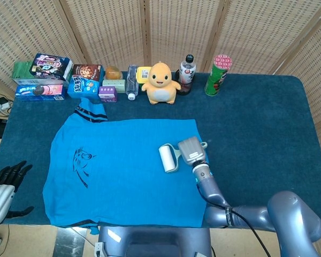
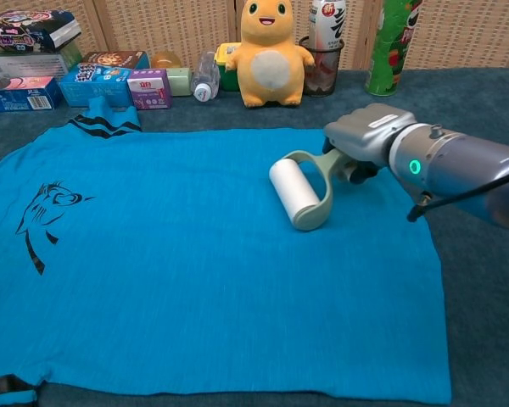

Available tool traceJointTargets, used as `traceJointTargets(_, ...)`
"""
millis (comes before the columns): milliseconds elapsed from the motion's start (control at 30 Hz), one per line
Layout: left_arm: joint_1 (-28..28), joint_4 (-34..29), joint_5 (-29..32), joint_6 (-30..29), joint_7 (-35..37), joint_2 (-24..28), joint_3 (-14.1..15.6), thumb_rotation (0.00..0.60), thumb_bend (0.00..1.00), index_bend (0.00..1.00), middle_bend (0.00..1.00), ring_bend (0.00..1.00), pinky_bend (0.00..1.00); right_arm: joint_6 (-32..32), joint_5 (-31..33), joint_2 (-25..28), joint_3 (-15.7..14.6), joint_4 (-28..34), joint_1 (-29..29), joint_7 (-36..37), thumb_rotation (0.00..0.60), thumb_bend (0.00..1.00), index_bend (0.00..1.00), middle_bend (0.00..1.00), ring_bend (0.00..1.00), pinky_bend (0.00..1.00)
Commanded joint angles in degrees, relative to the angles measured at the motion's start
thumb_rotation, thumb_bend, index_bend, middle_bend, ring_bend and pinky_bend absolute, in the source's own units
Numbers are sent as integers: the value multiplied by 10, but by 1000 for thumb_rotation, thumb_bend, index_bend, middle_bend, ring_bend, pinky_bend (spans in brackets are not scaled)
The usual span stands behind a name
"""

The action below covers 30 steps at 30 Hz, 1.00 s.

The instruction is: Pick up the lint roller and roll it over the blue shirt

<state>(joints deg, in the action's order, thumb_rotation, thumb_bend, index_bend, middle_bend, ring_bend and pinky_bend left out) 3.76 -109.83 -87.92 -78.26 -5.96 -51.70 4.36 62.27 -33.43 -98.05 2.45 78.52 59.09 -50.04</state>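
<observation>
The blue shirt [image 1: 123,166] [image 2: 187,271] lies flat across the table's near half, with a black print on its left side. A lint roller [image 1: 167,158] [image 2: 293,190], white drum in a pale green frame, rests on the shirt near its right edge. My right hand [image 1: 191,150] [image 2: 362,136] grips the roller's handle from the right. My left hand [image 1: 5,182] hangs off the table's left edge, low in the head view, fingers apart and holding nothing.
Along the far edge stand snack boxes [image 1: 53,77], a small bottle [image 1: 131,80], a yellow plush toy [image 1: 161,83] [image 2: 270,52], a drink bottle [image 1: 186,72] and a green chip can [image 1: 217,75]. Dark blue cloth [image 1: 267,128] covers the table right of the shirt.
</observation>
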Motion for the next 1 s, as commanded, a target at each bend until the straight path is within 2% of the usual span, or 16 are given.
traceJointTargets(33, 0, -1, 0, 1, -3, -1, 0, 600, 90, 0, 0, 0, 11, -12, -14, 14, -2, -20, -15, 21, 600, 1000, 502, 670, 764, 1000)
traceJointTargets(333, 0, -3, 2, 0, -9, -3, 0, 600, 90, 0, 0, 0, 11, -40, -53, 27, 8, -80, -44, 70, 600, 1000, 502, 670, 764, 1000)
traceJointTargets(467, -1, -4, 1, -3, -8, -3, 0, 600, 90, 0, 0, 0, 11, -43, -60, 29, 13, -86, -48, 69, 600, 1000, 502, 670, 765, 1000)
traceJointTargets(700, -2, -2, -2, -5, -1, 0, 1, 600, 90, 0, 0, 0, 11, -3, -87, 25, 19, -40, -55, 35, 600, 1000, 502, 670, 764, 1000)
traceJointTargets(1000, -4, -2, -8, -10, 4, 2, 3, 600, 90, 0, 0, 0, 11, 48, -113, -12, 16, 2, -66, -24, 600, 1000, 502, 670, 771, 1000)
